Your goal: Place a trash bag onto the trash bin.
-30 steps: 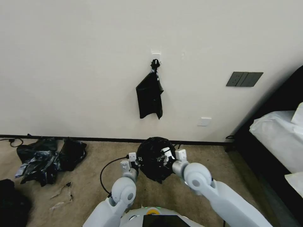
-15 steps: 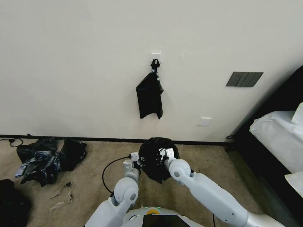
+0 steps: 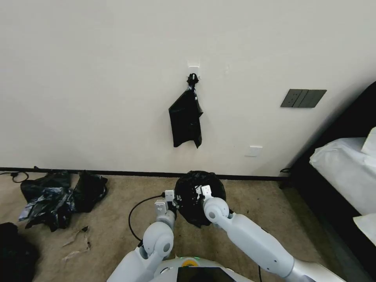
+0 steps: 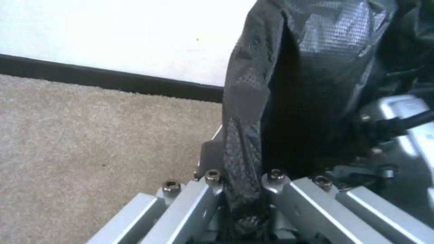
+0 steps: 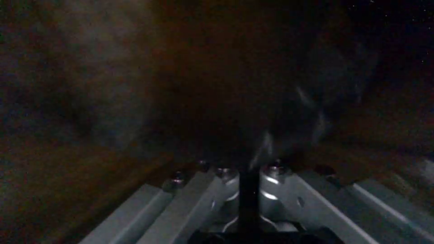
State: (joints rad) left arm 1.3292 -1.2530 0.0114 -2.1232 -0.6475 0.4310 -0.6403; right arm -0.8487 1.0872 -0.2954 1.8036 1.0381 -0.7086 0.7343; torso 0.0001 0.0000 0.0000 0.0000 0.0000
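The glossy black trash bag (image 3: 203, 203) bulges in a round shape on the carpet by the wall, between my two arms. The trash bin is hidden under the film. At the bag's left edge, my left gripper (image 3: 173, 200) is shut on a fold of the film (image 4: 242, 159). My right gripper (image 3: 199, 192) reaches into the bag's top. In the right wrist view, my right gripper (image 5: 249, 171) sits amid dark film, shut on a thin black strip. My right gripper's body (image 4: 402, 115) shows beside the film in the left wrist view.
A flat black bundle of bags (image 3: 186, 121) hangs from a wall hook above. A black-and-bluish plastic heap (image 3: 58, 196) lies on the carpet at the left. A black cable (image 3: 135, 213) loops near my left arm. A bed (image 3: 344, 172) stands at the right.
My right arm has swung left, carrying its gripper from the bag's right edge to over its middle. The bag's top has shifted slightly right and away. The left gripper has barely moved.
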